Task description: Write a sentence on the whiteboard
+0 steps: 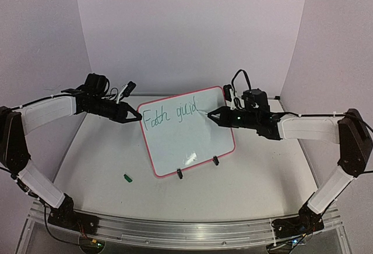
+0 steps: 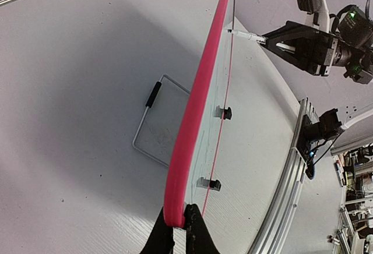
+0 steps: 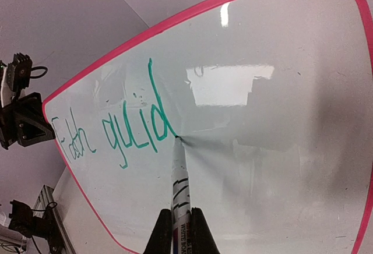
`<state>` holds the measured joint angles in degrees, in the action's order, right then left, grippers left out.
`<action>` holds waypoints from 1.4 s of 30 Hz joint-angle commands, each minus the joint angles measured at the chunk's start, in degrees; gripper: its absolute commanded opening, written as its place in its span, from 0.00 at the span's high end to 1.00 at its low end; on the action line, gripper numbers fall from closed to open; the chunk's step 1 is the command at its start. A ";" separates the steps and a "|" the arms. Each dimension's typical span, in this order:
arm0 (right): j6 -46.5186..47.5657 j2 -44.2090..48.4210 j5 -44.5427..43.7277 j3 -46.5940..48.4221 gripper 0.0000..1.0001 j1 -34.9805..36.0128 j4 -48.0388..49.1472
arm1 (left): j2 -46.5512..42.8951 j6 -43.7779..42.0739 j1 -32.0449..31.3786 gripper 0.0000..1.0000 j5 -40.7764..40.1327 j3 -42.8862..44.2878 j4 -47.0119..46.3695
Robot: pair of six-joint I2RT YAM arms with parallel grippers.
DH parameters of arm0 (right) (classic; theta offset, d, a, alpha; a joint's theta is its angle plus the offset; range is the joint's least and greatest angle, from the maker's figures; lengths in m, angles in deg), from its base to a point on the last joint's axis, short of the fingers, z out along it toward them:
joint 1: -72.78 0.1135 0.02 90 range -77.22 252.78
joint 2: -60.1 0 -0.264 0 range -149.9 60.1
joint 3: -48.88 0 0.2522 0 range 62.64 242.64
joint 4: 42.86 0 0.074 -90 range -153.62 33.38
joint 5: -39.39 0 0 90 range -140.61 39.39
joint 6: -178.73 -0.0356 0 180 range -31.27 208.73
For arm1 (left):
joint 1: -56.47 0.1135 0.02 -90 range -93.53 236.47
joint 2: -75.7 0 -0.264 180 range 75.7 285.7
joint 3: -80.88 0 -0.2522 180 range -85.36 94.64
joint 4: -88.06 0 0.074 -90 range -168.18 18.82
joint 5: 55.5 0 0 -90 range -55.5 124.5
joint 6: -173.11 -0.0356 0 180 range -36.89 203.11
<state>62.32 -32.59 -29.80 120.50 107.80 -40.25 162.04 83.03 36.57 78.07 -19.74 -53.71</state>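
Note:
The whiteboard (image 1: 189, 134), white with a pink-red rim, stands tilted on two black clip feet mid-table. Green cursive (image 1: 172, 116) on it reads "Fath guid"; it also shows in the right wrist view (image 3: 131, 129). My left gripper (image 1: 139, 116) is shut on the board's upper left rim (image 2: 176, 216). My right gripper (image 1: 211, 115) is shut on a white marker (image 3: 179, 187), whose tip (image 3: 176, 139) touches the board just after the "d". From the left wrist view the board (image 2: 201, 85) is seen edge-on, with the marker (image 2: 247, 35) against it.
A small green marker cap (image 1: 127, 177) lies on the table left of the board. A wire stand (image 2: 156, 120) props the board from behind. The metal rail (image 1: 175, 230) runs along the near table edge. White walls close in the back and sides.

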 commanded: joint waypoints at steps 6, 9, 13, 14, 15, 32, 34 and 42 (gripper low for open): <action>-0.39 3.38 -3.99 0.31 1.00 -0.30 -0.73 | 2.62 -5.64 -3.20 1.00 -3.22 -0.92 5.47; -0.40 4.57 -3.37 0.50 1.00 -0.29 -0.23 | 2.60 -5.64 -3.22 1.00 -3.24 -0.86 5.46; -0.35 4.82 -2.35 0.52 1.00 -0.29 0.09 | 2.72 -5.63 -3.22 1.00 -3.24 -0.85 5.46; -0.30 4.58 -2.15 0.58 1.00 -0.26 0.15 | 2.69 -5.64 -3.22 1.00 -3.25 -0.85 5.49; -0.31 4.40 -2.10 0.62 1.00 -0.30 0.15 | 2.69 -5.64 -3.30 1.00 -3.24 -0.85 5.46; 0.30 0.51 -3.92 2.68 1.00 -0.29 0.31 | 2.69 -5.74 -3.35 1.00 -3.40 -0.84 5.64; 0.22 0.29 -4.13 2.70 1.00 -0.31 0.33 | 2.67 -5.75 -3.37 1.00 -3.47 -0.84 5.62; -0.48 2.20 -8.08 0.81 1.00 -0.37 0.33 | 2.60 -5.80 -3.39 1.00 -3.49 -0.81 5.62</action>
<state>62.12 -31.40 -33.80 121.07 107.80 -41.10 162.04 82.62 36.37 78.27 -19.72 -53.73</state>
